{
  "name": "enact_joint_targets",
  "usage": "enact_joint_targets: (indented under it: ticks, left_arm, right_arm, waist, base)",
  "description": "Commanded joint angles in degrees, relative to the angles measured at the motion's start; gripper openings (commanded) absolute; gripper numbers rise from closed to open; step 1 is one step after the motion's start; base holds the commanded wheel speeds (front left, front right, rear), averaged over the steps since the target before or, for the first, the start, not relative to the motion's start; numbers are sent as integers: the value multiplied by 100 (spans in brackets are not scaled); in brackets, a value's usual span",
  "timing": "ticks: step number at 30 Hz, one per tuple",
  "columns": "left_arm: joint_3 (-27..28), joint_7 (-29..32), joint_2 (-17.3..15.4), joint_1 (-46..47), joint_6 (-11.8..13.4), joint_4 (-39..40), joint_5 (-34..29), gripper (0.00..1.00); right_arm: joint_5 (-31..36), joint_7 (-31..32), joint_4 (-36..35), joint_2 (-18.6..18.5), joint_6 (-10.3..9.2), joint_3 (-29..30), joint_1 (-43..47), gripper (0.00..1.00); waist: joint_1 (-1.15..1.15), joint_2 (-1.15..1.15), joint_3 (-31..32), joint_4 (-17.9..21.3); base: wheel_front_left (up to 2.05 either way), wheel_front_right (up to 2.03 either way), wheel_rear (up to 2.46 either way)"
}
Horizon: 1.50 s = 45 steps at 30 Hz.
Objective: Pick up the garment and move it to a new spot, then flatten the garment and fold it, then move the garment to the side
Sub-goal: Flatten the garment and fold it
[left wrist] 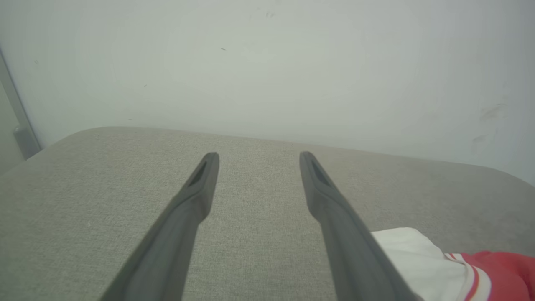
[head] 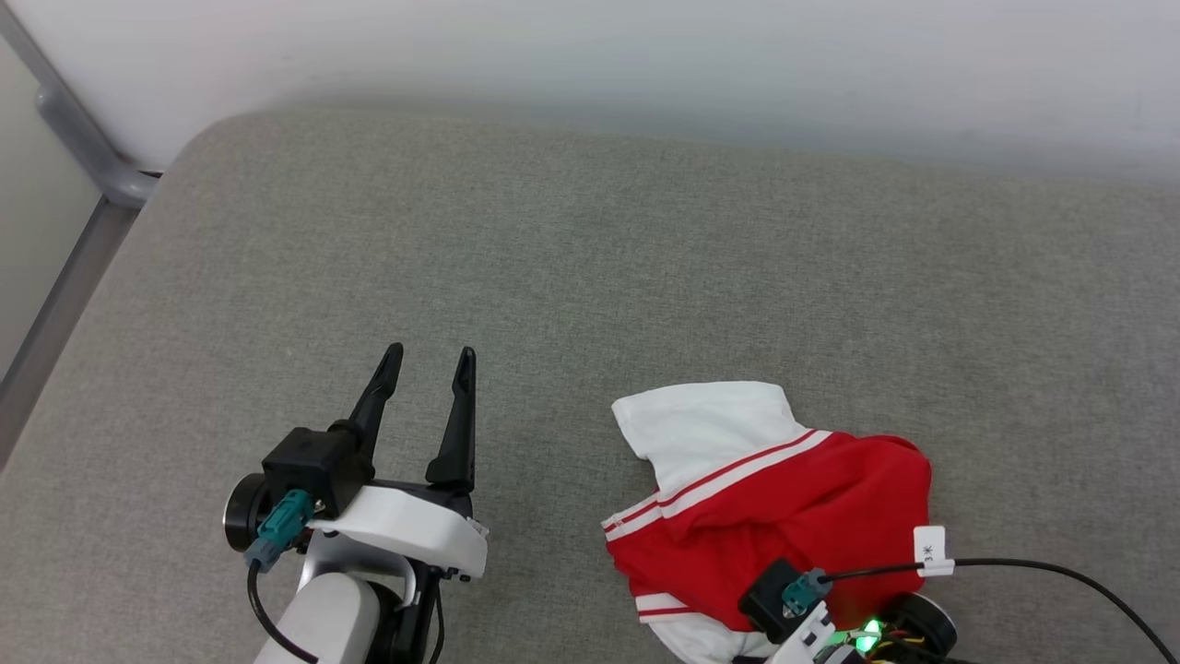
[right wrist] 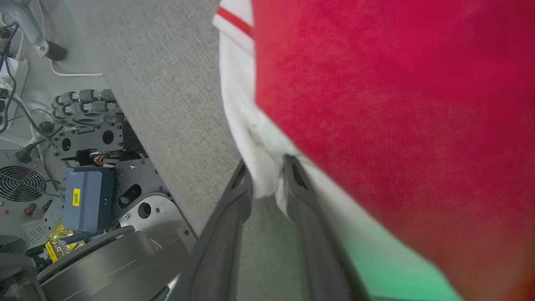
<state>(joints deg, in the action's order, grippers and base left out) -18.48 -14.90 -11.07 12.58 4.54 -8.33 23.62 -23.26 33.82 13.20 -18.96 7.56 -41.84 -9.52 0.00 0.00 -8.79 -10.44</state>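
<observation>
The garment (head: 784,498) lies crumpled on the grey cushioned surface (head: 645,277) at the lower right, red with a white panel and double white stripes. Its white corner (left wrist: 418,259) shows low at the right in the left wrist view. In the right wrist view my right gripper (right wrist: 267,171) has its fingers drawn close on a white edge of the garment (right wrist: 376,83) by the surface's near edge. The right wrist (head: 802,599) sits over the garment's near side, hiding its fingers in the head view. My left gripper (head: 431,355) (left wrist: 259,155) stands open and empty, left of the garment.
A pale wall (head: 645,55) runs along the far edge of the surface. A grey metal rail (head: 83,138) stands at the far left corner. A black cable (head: 1060,572) trails right from the right wrist. The robot's base (right wrist: 83,196) lies below the near edge.
</observation>
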Motion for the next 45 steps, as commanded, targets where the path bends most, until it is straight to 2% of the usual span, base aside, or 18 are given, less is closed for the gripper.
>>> enact_joint_targets:
  ticks: [1,9,15,20,25,29,33,40,45]
  left_arm:
    - [39,-38,18,-13,-22,-1,-45,100]
    - [170,-34,54,-190,-95,-88,-158,100]
    - [231,-29,24,-286,-125,-141,-171,100]
    - [284,-29,11,-377,-96,-149,-156,100]
    - [263,-29,2,-390,-91,-161,-142,100]
    - [239,-20,9,-364,-87,-167,-131,100]
    - [227,-8,-10,-291,-88,-183,-135,100]
    - [231,4,-36,-209,-69,-207,-93,100]
    - [222,6,-35,-174,-60,-238,-80,100]
  right_arm:
    - [-74,60,340,-5,-12,-148,132,0]
    - [62,-536,-594,68,-10,224,-240,0]
    - [235,-811,-1526,130,-10,798,-211,0]
    - [351,-960,-2215,327,-9,1567,-68,0]
    - [562,-993,-2474,710,-9,2906,240,0]
    - [656,-970,-2199,1053,-9,4119,520,0]
    - [642,-1009,-1665,1287,-8,5090,700,0]
    - [599,-1173,-351,1482,-8,6204,782,0]
    - [782,-1549,505,1521,-9,6865,606,0]
  waist:
    - [0,0,33,46]
    - [0,0,375,322]
    - [0,0,578,558]
    - [0,0,682,749]
    - [0,0,679,869]
    - [0,0,627,919]
    - [0,0,525,942]
    - [0,0,338,963]
    - [0,0,270,946]
  base:
    - [0,0,0]
    - [0,0,0]
    - [0,0,0]
    - [0,0,0]
    - [0,0,0]
    - [0,0,0]
    - [0,0,0]
    - [0,0,0]
    - [0,0,0]
